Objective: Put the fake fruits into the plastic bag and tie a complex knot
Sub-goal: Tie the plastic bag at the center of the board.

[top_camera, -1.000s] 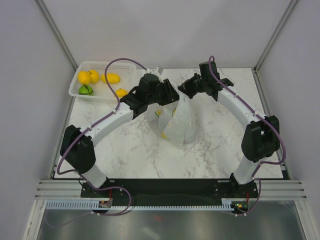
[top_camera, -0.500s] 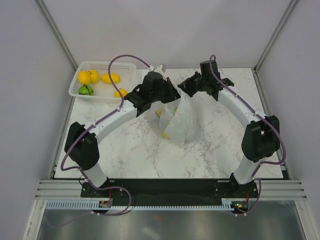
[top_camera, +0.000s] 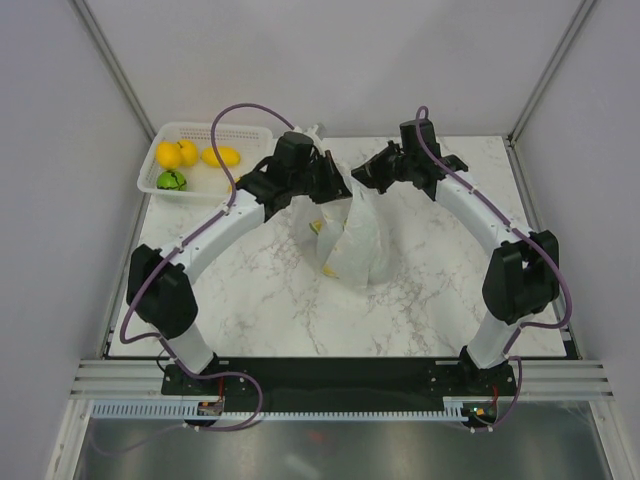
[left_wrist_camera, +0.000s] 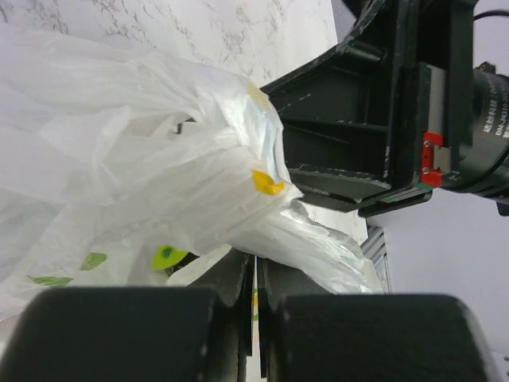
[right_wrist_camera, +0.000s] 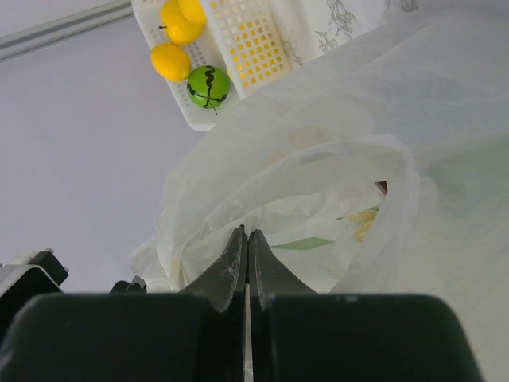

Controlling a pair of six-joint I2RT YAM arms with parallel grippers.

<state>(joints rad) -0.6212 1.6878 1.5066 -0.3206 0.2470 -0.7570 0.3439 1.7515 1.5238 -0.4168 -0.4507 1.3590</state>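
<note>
Presently, mid-way across the white marble-patterned worktop (top_camera: 250, 300), the thin translucent white plastic bag (top_camera: 352, 245), printed with yellow lemons and green leaves, rests on the surface with its top gathered upward. Above it the left tool (top_camera: 333, 187) and right tool (top_camera: 372, 180) are each fully closed, pinching the bag's upper film from opposite sides, near one another. Beyond, at the far-left corner, a rigid white perforated basket (top_camera: 205, 130) holds yellow plastic fruits (top_camera: 170, 155) and one green fruit (top_camera: 171, 180).

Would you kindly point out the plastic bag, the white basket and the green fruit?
plastic bag (top_camera: 358, 245): top view, its bulging side.
white basket (right_wrist_camera: 238, 48): right wrist view, its perforated part.
green fruit (right_wrist_camera: 207, 86): right wrist view, its middle.
</note>
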